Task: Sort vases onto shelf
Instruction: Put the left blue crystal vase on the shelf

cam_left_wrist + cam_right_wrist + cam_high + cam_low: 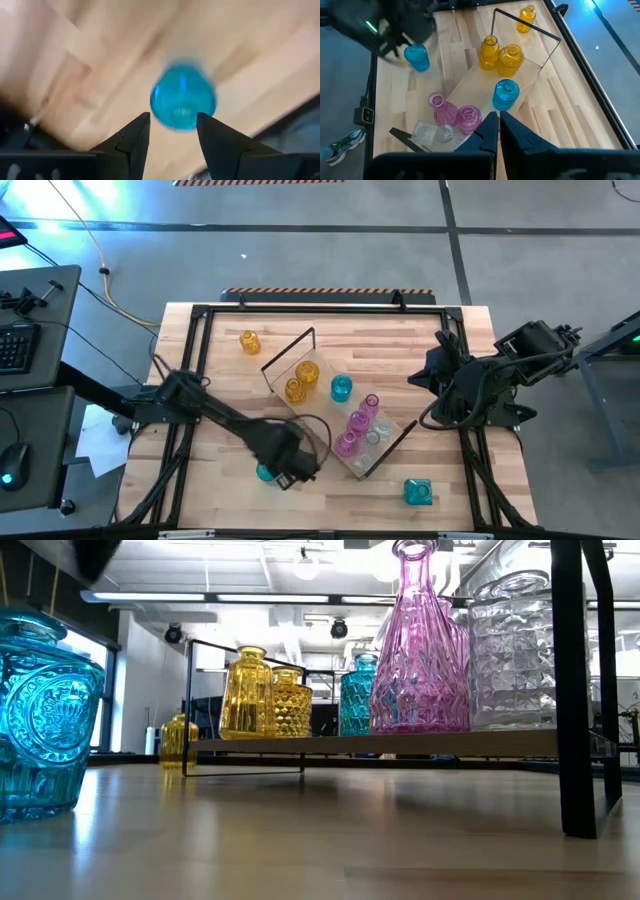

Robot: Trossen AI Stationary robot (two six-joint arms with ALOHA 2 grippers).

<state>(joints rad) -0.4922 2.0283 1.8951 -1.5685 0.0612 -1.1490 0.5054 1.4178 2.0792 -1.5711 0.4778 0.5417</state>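
While left hand [172, 131] hovers open over teal vase [183, 96], shelf [385, 448] stands near.

A robotics lab or industrial workshop is hosting this bench: grey concrete floor [330, 240] is surrounding the slatted light-wood tabletop [300, 510], a black computer keyboard [14, 345] is sitting alongside, white exposed ceiling ducts [290, 580] are running overhead.

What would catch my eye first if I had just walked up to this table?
Probably the bright glass vases on the shelf lying slantwise mid-table: two amber vases at one end, a teal vase midway, pink vases and clear ones at the other. Next, the left gripper at the near edge, fingers open, poised over a blue vase on the bare wood. The right gripper waits at the table's right side.
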